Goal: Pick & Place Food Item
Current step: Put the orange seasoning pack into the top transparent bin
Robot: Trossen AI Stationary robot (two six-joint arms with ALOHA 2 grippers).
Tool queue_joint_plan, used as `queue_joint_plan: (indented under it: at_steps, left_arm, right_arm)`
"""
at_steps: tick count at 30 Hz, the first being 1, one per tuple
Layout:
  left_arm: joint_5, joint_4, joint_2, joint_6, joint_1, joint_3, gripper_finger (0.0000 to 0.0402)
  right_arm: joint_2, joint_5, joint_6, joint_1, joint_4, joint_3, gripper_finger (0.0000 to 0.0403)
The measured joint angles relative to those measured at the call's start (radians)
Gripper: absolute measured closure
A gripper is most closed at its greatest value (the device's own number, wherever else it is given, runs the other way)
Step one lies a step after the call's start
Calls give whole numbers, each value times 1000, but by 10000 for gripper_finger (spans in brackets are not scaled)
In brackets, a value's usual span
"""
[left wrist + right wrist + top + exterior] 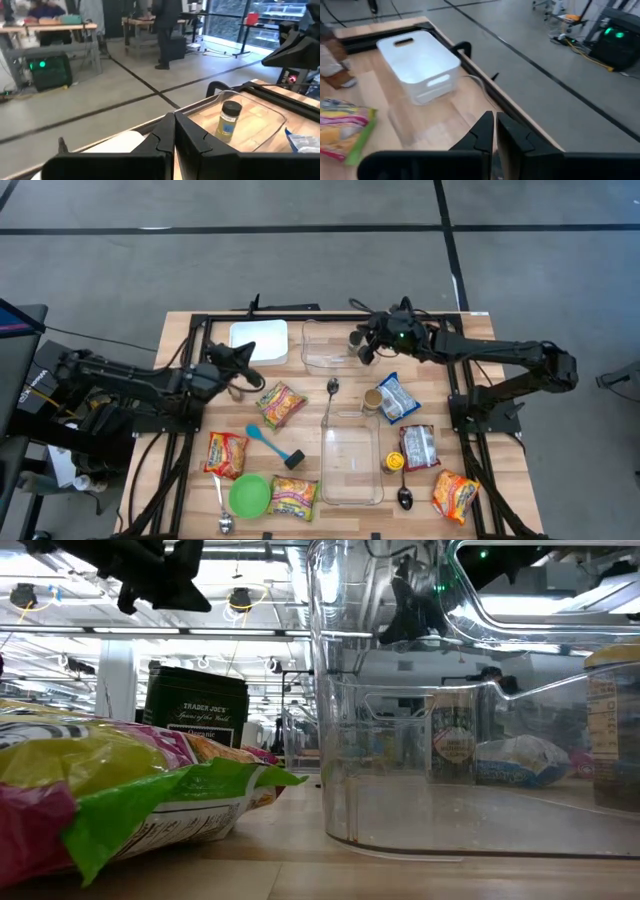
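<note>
Overhead view first: left gripper (247, 352) sits upper left of centre, fingers pressed together and empty, beside the white bin (259, 342). Right gripper (362, 340) is upper centre, also closed on nothing, over the far clear container (324, 346). Noodle packets (281, 404) lie scattered mid-frame and lower, with a spice jar (372, 401), a green bowl (249, 494) and a larger clear container (351, 464) at lower centre.

Low view: a noodle packet (120, 790) fills the lower left, the clear container's wall (400, 760) stands right of centre.

Left wrist view: closed fingers (172, 142) at bottom centre, a spice jar (229, 120) inside a clear container (270, 107) to the right.

Right wrist view: closed fingers (490, 132) at bottom centre, the white bin (420, 62) upper left, a packet (345, 132) at left edge.
</note>
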Motion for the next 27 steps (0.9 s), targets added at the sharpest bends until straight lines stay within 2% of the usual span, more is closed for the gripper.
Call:
queue_joint_plan:
  at_steps: [3,5,7,11,13,15,19,22,24,27]
  left_arm:
    - [21,-96,-1,-39,0,45,402]
    - [118,-184,-5,-55,0,77,402]
    - [283,-252,-14,-56,2,105,402]
    - [680,-362,-28,-88,17,129,402]
    - [802,-401,-31,-163,30,137,402]
    - [852,-457,-34,-259,50,136,402]
    - [881,-626,-32,-467,108,136,402]
    - [967,-744,-32,-613,160,135,402]
    - [1024,-774,-32,-686,191,135,402]
    - [1056,-773,-32,-738,226,135,402]
  right_arm:
    - [0,-3,16,-16,-14,0,388]
    - [0,-5,20,-18,-32,0,388]
    - [0,-6,19,-18,-56,0,388]
    - [0,-6,28,-18,-88,0,388]
    - [0,-8,48,-17,-94,0,388]
    - [0,-8,51,-13,-98,0,388]
    - [0,-10,51,8,-111,0,388]
    - [0,-10,51,31,-112,0,388]
    - [0,-10,51,47,-112,0,388]
    - [0,-10,51,69,-112,0,388]
